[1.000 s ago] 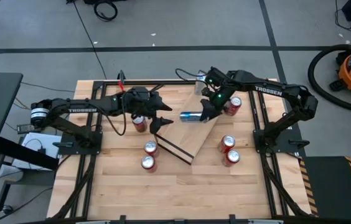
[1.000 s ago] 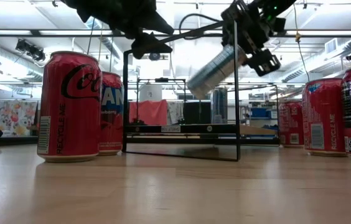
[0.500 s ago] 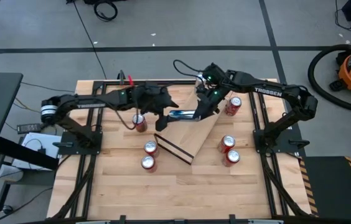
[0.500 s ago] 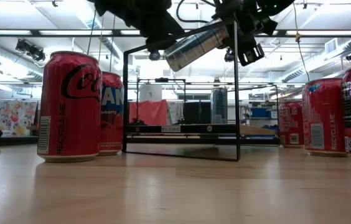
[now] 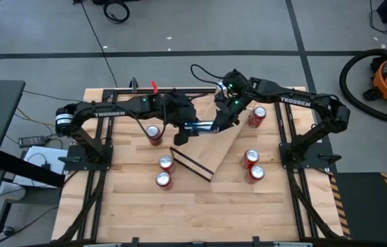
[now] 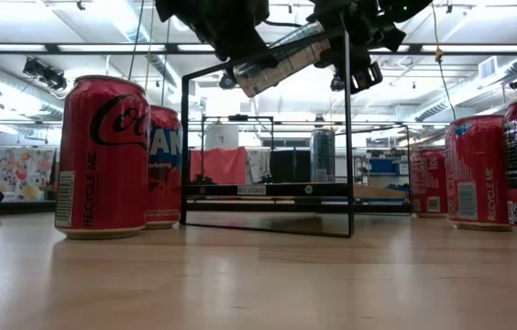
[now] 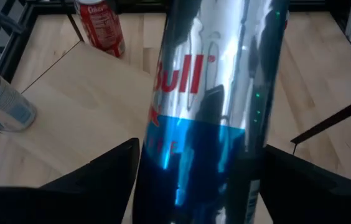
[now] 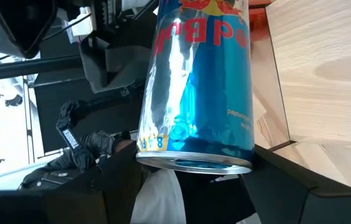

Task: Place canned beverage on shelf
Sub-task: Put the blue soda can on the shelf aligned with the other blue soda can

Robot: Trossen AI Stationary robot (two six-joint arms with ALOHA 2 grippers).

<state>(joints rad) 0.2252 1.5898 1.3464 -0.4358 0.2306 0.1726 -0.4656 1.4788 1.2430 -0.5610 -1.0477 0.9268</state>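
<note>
- The bench is a light-wood top in a black frame, with an arm mounted at each side edge.
- The shelf lies slantwise across the middle of the bench, running from near the far edge toward the centre; its dark end edge faces the near left. In the low view its thin black wire frame stands as an upright rectangle.
- The left arm reaches in from the left edge, the right arm from the right edge; they meet above the far end of the shelf.
- The right claw is closed on one end of a slim silver-and-blue can, holding it in the air, lying nearly level over the shelf board.
- The left claw has its fingers spread wide on either side of the can's other end; in the left wrist view the can fills the gap between the two dark fingers. Whether they press on it I cannot tell.
- In the low view the can hangs tilted near the frame's top bar.
- Red cans stand on the bench: one under the left arm, two near the shelf's dark end, one by the far right corner, two between the shelf and the right edge.
</note>
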